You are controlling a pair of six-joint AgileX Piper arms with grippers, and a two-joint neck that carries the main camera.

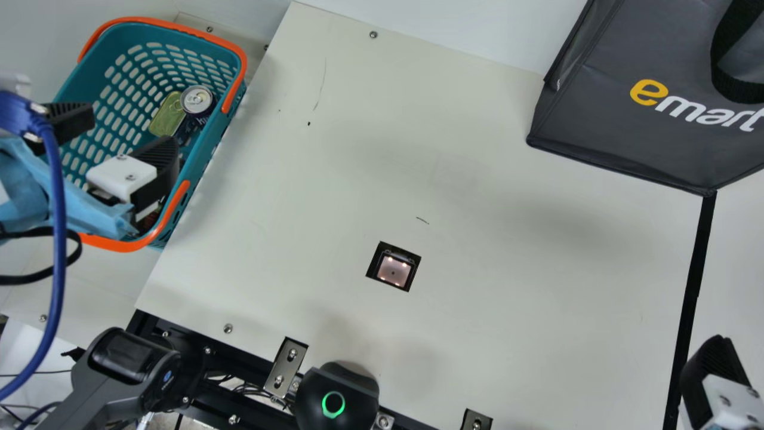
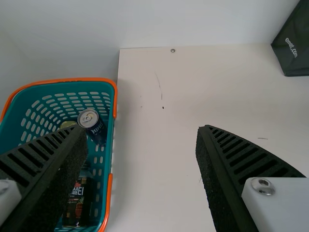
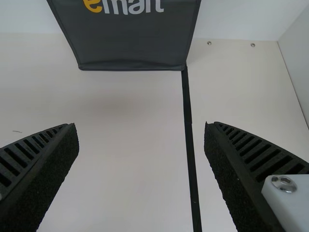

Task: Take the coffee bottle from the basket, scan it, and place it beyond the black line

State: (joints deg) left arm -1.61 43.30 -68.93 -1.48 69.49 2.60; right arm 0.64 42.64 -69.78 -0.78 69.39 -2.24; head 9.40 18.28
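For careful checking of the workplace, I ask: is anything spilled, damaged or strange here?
No spill is visible. Only stray marks look odd on the table: a short dash near the scanner window, and a dot and thin line nearer the basket, perhaps pen strokes or scratches.

From above, your main view looks steeply down on the bench [image 1: 477,155]; your wrist views slant down toward the wall [image 2: 193,21]. Main and left share the basket [image 1: 240,63]; main and right, the black line [image 1: 694,280].

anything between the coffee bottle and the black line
Yes, the basket wall beside the coffee bottle. Beyond it, nothing visible stands mid-table; the grey bag sits at the black line's far end, the right gripper by its near end.
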